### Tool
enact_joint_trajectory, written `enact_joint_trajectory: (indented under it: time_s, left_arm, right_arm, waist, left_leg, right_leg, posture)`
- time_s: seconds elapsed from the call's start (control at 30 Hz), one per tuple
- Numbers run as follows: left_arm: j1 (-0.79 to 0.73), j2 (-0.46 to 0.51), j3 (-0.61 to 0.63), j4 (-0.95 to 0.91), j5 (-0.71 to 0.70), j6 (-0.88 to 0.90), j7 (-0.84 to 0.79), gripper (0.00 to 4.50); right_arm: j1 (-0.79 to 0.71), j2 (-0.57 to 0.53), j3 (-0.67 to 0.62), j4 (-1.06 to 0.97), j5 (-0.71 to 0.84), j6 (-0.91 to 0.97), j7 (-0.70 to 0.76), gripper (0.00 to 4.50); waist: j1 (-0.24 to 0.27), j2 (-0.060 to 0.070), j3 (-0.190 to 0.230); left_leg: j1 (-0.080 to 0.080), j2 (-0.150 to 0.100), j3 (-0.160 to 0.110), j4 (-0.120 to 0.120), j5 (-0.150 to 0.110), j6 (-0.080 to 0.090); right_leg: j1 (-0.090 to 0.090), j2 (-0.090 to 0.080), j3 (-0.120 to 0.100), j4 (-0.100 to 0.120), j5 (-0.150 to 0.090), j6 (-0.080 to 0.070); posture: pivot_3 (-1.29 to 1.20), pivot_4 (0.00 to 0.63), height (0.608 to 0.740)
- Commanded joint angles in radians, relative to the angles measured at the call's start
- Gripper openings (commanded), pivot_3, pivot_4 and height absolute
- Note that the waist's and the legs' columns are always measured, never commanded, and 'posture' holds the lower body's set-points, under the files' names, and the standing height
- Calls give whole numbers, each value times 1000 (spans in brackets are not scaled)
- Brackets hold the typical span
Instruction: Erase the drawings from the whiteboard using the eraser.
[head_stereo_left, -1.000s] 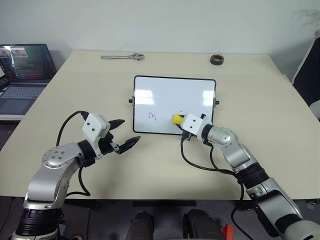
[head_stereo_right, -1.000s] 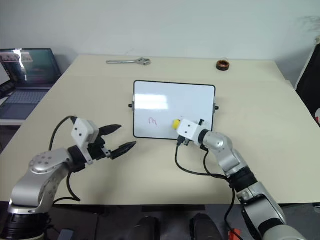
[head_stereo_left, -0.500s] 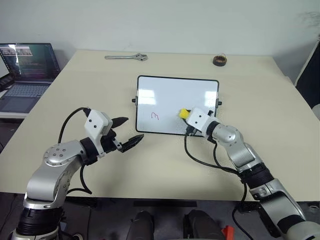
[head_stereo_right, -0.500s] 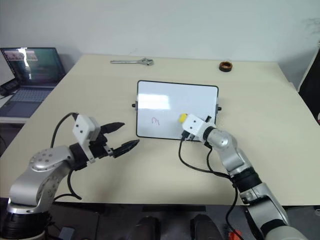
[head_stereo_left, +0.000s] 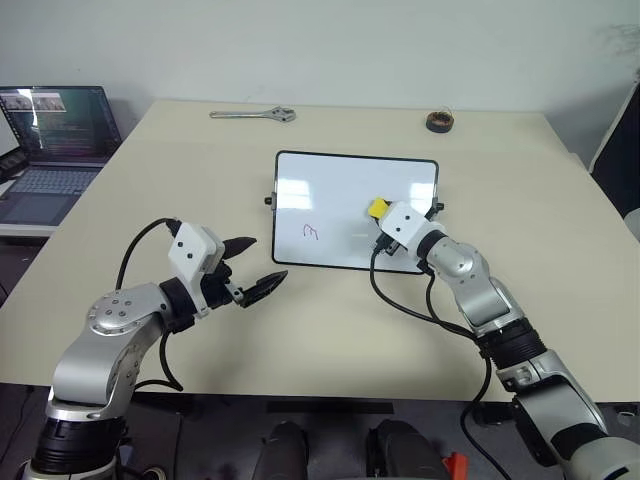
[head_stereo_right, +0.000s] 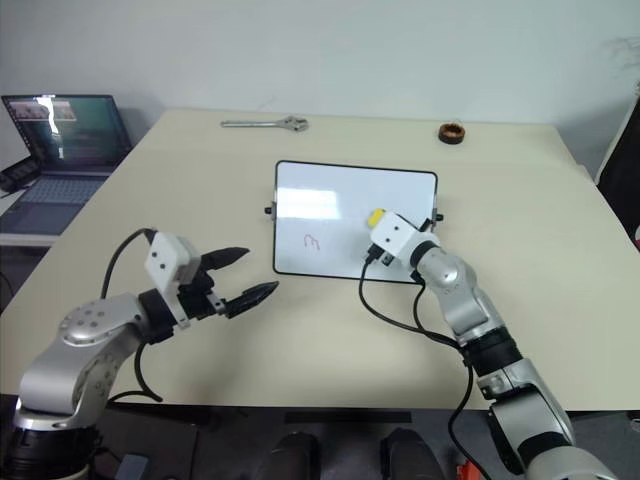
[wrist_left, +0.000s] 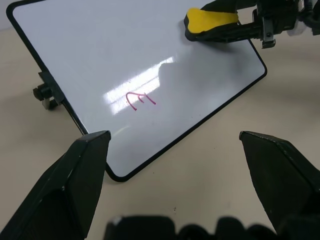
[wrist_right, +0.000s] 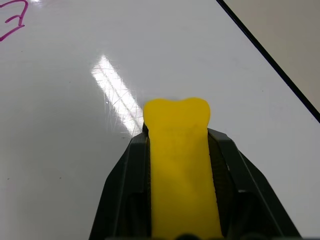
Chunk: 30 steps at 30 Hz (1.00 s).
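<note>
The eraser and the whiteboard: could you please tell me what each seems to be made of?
The eraser looks like soft yellow foam: matte, and it pinches in where the right gripper's jaws squeeze it. The whiteboard seems a glossy coated panel, showing bright reflections, in a thin black frame, probably plastic.

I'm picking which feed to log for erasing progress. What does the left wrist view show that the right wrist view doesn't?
Left wrist view alone: the whiteboard's near frame edge, a side knob, bare table, and the open left gripper short of the board. Right wrist view alone: a close look at the right gripper shut on the eraser, the yellow block squeezed between its jaws. Both: the eraser over the board and the red "3" drawing.
</note>
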Motion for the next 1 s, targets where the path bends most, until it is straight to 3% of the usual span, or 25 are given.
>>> enact_joint_trajectory:
  time_s: [0.03, 0.17, 0.3, 0.43, 0.6, 0.8, 1.0]
  left_arm:
    - [15, 1, 65, 21, 15, -43, 24, 4500]
    - [39, 1, 90, 34, 13, -56, 30, 4500]
    - [46, -7, 144, 93, 40, -100, 75, 4500]
    - [35, -5, 178, 138, 55, -112, 118, 4500]
    - [74, 13, 173, 90, 58, -112, 91, 4500]
    - [76, 16, 206, 86, 24, -87, 87, 4500]
    - [77, 17, 233, 86, -26, -45, 69, 4500]
  right_arm:
    - [71, -36, 31, -9, -14, 57, 82, 1147]
    - [105, -45, 32, -56, -17, 68, 110, 1147]
    - [92, -16, -51, -113, 25, 34, 39, 1146]
    - [148, 3, -122, -292, 243, 115, 194, 1144]
    - [270, -107, -121, -536, 382, 287, 378, 1144]
    - [348, -183, -170, -709, 538, 443, 449, 1144]
    - [358, -170, -216, -759, 664, 535, 430, 1144]
  waist:
    - [0, 0, 0]
    - [-3, 0, 0]
    - [-3, 0, 0]
    - [-1, 1, 1]
    - [-1, 2, 1]
    - [-1, 2, 2]
    - [-3, 2, 2]
  left_leg:
    - [0, 0, 0, 0, 0, 0]
    - [1, 0, 0, -1, 0, 0]
    - [1, 0, 0, 0, 0, 0]
    - [-5, 1, -1, 0, 0, 0]
    - [-11, 2, -3, -1, -2, -1]
    - [-11, 1, -3, -1, -2, 0]
    - [-11, 1, -2, -1, -2, -1]
  right_leg:
    - [0, 0, 0, 0, 0, 0]
    - [0, 0, 0, 0, 0, 0]
    - [0, 0, 0, 0, 0, 1]
    - [-4, 0, -1, 0, 0, 0]
    - [-8, -3, -2, -3, -1, 0]
    - [-7, -5, -3, -4, -2, 1]
    - [-7, -3, -3, -4, -2, 1]
  posture:
    - [0, 150, 740]
    - [0, 150, 740]
    - [0, 150, 740]
    - [0, 150, 740]
    - [0, 150, 740]
    - [0, 150, 740]
    - [0, 150, 740]
